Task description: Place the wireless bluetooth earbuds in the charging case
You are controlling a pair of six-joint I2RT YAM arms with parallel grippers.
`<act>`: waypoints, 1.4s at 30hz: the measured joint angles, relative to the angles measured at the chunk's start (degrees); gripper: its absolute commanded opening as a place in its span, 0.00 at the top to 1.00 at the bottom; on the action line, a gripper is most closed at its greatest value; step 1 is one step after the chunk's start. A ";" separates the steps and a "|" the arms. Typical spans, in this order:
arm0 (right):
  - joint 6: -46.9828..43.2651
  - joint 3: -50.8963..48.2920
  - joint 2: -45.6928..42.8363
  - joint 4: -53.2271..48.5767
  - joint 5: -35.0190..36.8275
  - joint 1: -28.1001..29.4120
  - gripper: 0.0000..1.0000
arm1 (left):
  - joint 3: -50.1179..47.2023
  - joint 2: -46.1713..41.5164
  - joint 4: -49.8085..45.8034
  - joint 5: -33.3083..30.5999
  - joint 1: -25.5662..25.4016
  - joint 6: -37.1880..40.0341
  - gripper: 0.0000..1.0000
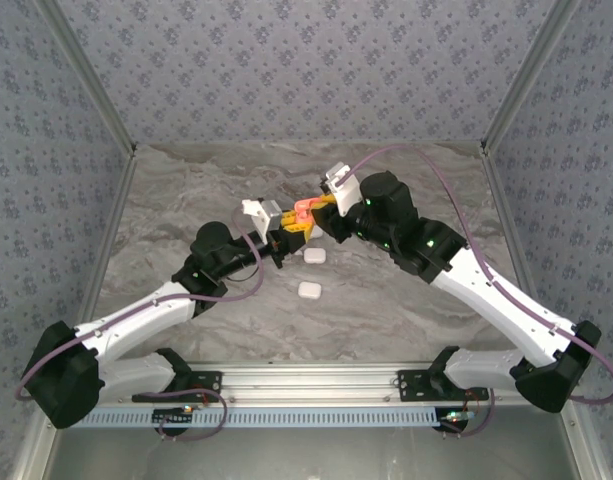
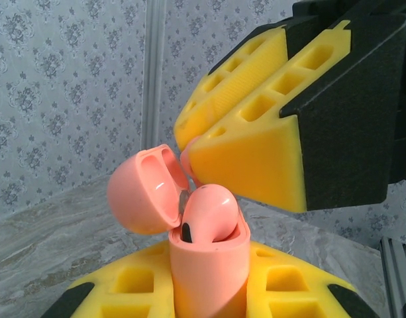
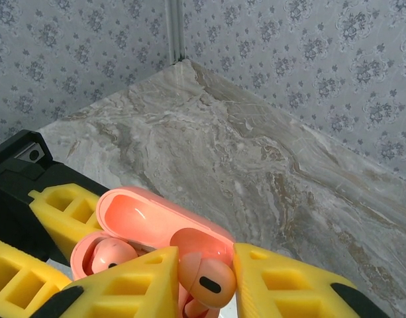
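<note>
Pink earbud [image 3: 208, 283] at the mouth of the open charging case [image 2: 209, 271], pinched by right end effector [image 3: 204, 260]. Second earbud [image 3: 110, 255] seated inside. Left end effector [image 1: 291, 232] clenched on case, above surface [image 1: 186, 190]. Three white cases [image 1: 314, 256] lie near.

Salmon-pink charging case [image 2: 209, 278], pink earbud [image 3: 208, 278], grey marbled table [image 3: 255, 152], floral-patterned walls [image 3: 289, 53]

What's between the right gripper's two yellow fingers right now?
A pink earbud, held by the right gripper over the open pink charging case; the right wrist view shows it.
</note>
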 measured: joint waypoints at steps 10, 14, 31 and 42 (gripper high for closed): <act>4.24 2.67 0.98 -4.09 -2.95 -0.20 0.54 | 0.00 0.11 0.13 -0.04 0.00 0.00 1.00; 5.38 3.78 0.94 -4.76 -4.59 -1.44 0.47 | 0.00 0.11 0.13 -0.02 0.00 0.00 1.00; 15.43 -0.94 -4.17 1.84 -24.83 -15.91 0.00 | 0.00 0.11 2.23 1.09 0.00 -0.24 1.00; 19.10 -1.62 2.25 6.29 -40.79 -13.55 0.00 | 0.07 0.11 2.32 1.92 0.00 -0.48 1.00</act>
